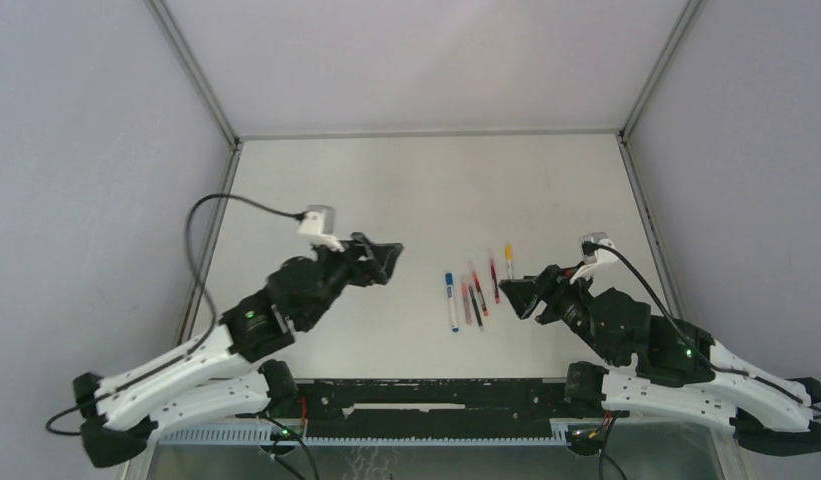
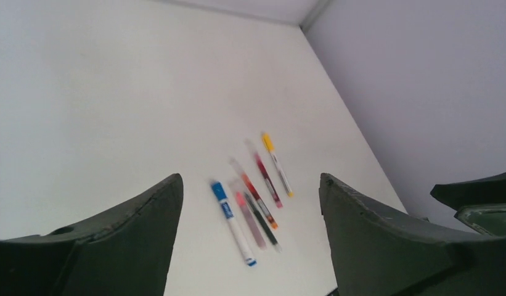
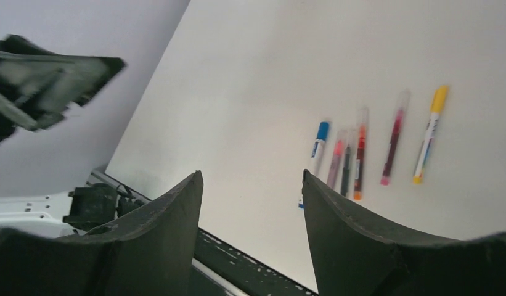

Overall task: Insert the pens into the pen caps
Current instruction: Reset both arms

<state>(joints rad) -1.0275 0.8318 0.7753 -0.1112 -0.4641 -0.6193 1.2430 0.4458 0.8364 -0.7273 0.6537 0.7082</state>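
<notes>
Several pens lie side by side in the middle of the table [image 1: 386,190], between my two grippers. From left to right they are a blue pen [image 1: 451,300], a pink one [image 1: 466,302], a black one [image 1: 475,312], a red-orange one [image 1: 479,290], a crimson one [image 1: 494,280] and a yellow one [image 1: 508,260]. The blue pen [image 2: 233,223] and the yellow pen [image 2: 277,163] each have a coloured cap on the far end. No loose pen cap shows. My left gripper [image 1: 386,262] is open and empty to the left of the row. My right gripper [image 1: 516,298] is open and empty just right of it.
Grey walls enclose the table on the left, back and right. A black rail [image 1: 436,395] runs along the near edge between the arm bases. The right wrist view shows the pens [image 3: 360,160] beyond the fingers and the left gripper [image 3: 53,77] at upper left.
</notes>
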